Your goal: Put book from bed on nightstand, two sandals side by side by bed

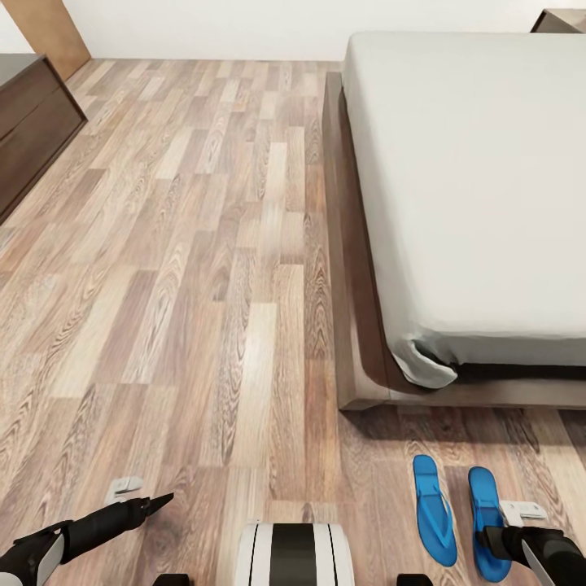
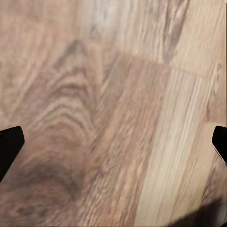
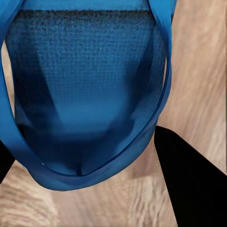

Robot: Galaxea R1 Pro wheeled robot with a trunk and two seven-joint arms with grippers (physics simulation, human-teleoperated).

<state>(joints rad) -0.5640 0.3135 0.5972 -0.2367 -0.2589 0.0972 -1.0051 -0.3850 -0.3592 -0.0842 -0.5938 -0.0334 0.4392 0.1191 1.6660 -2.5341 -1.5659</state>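
Two bright blue sandals lie side by side on the wood floor just off the bed's near end: one [image 1: 433, 509] on the left, the other [image 1: 485, 513] on the right. My right gripper [image 1: 511, 531] is down over the right sandal's toe end. In the right wrist view that sandal [image 3: 87, 94] sits between the fingers, and one black finger [image 3: 189, 179] presses its edge. My left gripper [image 1: 140, 498] hangs open over bare floor, its fingertips [image 2: 9, 144] wide apart. The bed [image 1: 362, 342] has a bare grey mattress. The book is out of view. A nightstand corner [image 1: 561, 18] shows beyond the bed.
A long dark cabinet [image 1: 32, 122] stands against the wall at far left. A brown door panel [image 1: 57, 28] is behind it. A wide stretch of plank floor [image 1: 203, 268] lies between cabinet and bed. My own base [image 1: 293, 555] shows at the lower edge.
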